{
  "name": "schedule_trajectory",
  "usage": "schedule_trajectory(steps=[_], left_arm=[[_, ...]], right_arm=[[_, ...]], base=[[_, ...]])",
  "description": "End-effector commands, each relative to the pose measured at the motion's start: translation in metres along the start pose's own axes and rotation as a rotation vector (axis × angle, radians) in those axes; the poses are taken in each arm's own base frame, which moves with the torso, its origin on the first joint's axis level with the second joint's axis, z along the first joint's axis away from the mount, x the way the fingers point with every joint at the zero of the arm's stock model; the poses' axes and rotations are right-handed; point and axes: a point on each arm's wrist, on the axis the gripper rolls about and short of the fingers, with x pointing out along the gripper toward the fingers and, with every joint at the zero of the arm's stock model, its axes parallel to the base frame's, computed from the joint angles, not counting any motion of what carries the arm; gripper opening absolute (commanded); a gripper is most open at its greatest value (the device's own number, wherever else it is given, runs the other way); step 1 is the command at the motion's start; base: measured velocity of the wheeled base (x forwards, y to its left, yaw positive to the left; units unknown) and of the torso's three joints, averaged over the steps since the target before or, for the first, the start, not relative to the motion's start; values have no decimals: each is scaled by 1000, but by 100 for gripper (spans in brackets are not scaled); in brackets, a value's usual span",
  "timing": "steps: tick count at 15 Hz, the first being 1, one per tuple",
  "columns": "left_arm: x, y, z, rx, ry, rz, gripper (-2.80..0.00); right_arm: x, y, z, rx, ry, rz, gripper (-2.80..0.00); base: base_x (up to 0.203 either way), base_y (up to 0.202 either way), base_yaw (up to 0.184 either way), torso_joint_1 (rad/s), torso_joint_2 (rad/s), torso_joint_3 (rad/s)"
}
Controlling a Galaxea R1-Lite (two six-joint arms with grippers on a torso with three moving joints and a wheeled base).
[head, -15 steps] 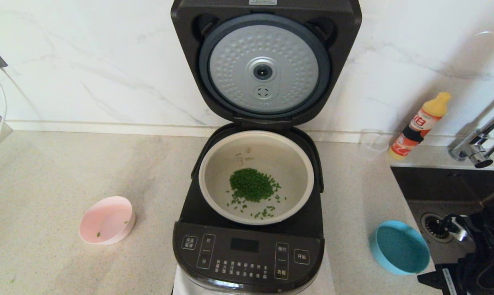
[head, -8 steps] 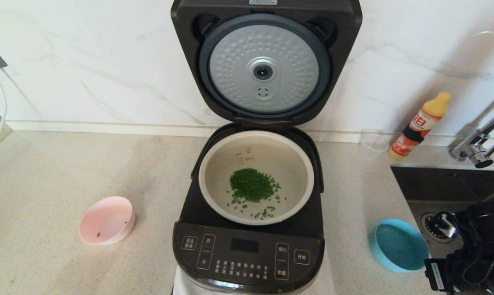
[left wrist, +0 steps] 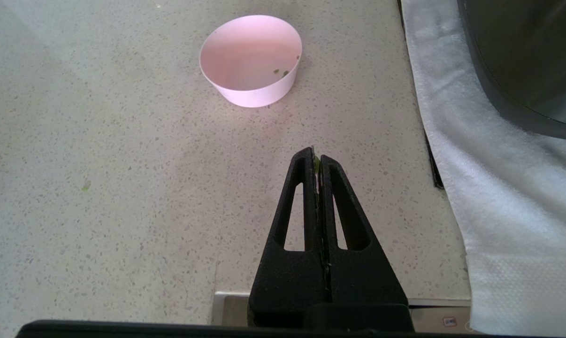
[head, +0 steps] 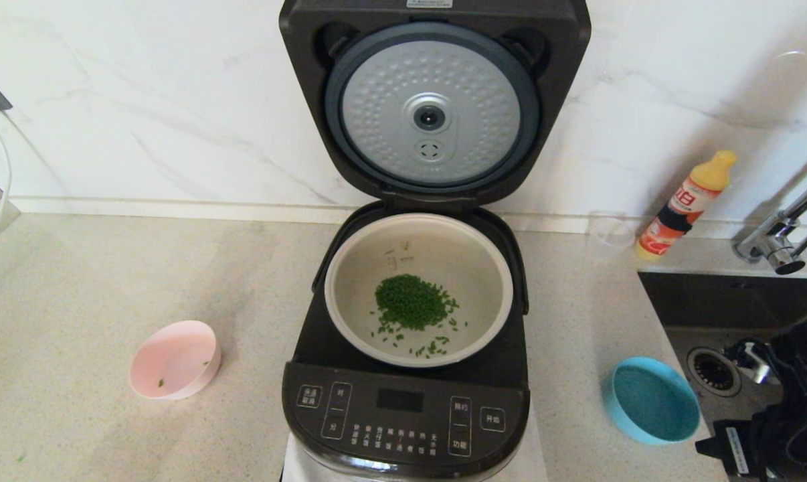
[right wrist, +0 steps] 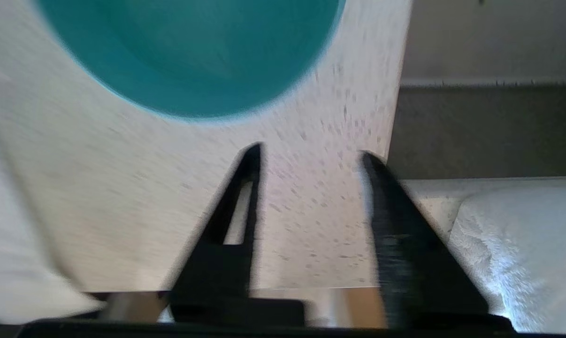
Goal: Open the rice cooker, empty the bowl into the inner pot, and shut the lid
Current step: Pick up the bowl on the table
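1. The right gripper (right wrist: pixel 309 155) has its fingers apart and holds nothing; it hangs just short of the blue bowl (head: pixel 652 402), low at the right by the sink (head: pixel 731 314).
2. The left gripper (left wrist: pixel 315 159) has its fingers pressed together, with a green speck caught at the tips. It sits low over the counter (head: pixel 82 281), apart from the pink bowl (left wrist: pixel 251 58).
3. The step in hand looks like grasping the blue bowl, which stands by the sink. To do it well, the right gripper should reach down to the bowl's rim, bring a finger to each side of it, then close until it holds firmly.
4. The pot sits in the cooker (head: pixel 407 408) at the centre of the counter and holds a heap of green bits with strays around it.
5. The pink bowl holds only a few green bits; the blue bowl looks empty.
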Motion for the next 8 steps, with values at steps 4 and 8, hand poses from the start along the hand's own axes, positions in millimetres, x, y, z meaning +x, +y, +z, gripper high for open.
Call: schedule_trajectory(steps=[4,8], left_arm=[[0,0,0,1,2,0,-280],[0,0,0,1,2,0,-280]], right_arm=[[12,7,32,60,3,16,0],[57,9,45,102,21,7,0]], base=[[0,0,0,0,0,0],[0,0,0,0,0,0]])
